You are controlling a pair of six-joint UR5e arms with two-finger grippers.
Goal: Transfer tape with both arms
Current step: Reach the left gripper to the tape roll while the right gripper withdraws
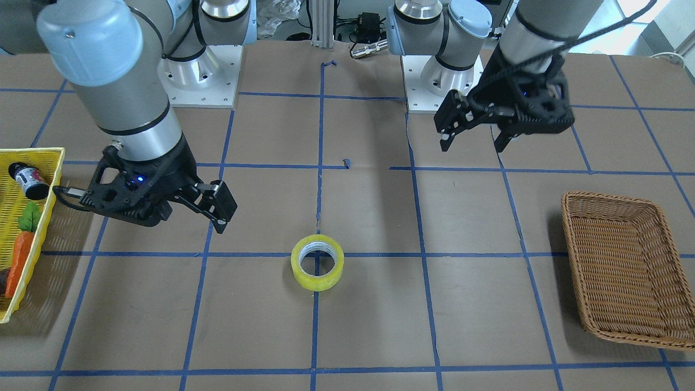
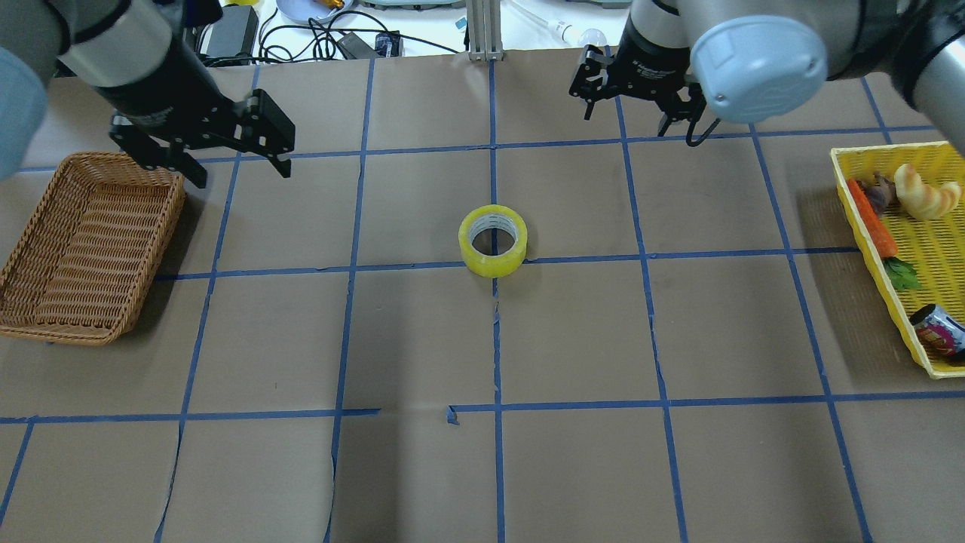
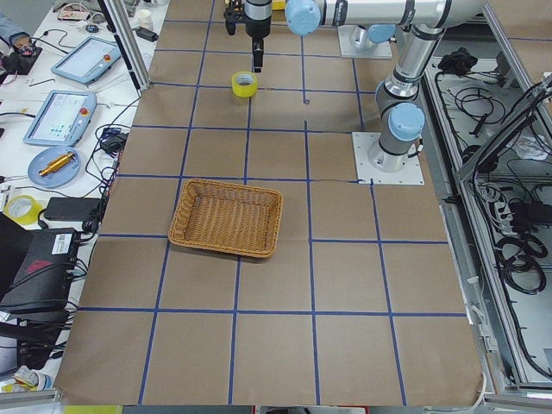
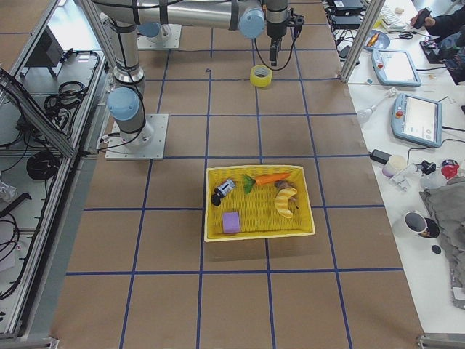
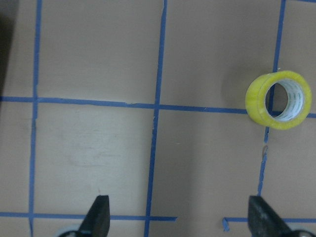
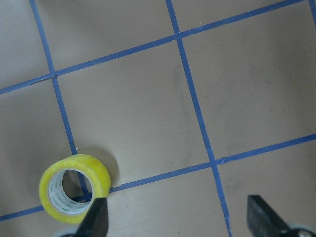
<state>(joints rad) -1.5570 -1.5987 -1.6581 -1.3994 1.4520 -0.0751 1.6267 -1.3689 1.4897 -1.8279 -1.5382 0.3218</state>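
The yellow tape roll [image 2: 493, 241] lies flat on the brown table at a crossing of blue grid lines, midway between the arms; it also shows in the front view [image 1: 317, 263]. My left gripper [image 2: 241, 175] hovers open and empty left of and beyond the tape, next to the wicker basket; in the front view it [image 1: 471, 146] is at the upper right. My right gripper [image 2: 627, 119] hovers open and empty right of and beyond the tape. The left wrist view shows the tape [image 5: 279, 100] at its right, ahead of the open fingers. The right wrist view shows it [image 6: 74, 195] at the lower left, by one fingertip [image 6: 98, 215].
An empty wicker basket [image 2: 45, 302] stands at the table's left. A yellow tray [image 2: 852, 188] at the right holds a carrot, a croissant, a can and other items. Cables and devices lie beyond the far edge.
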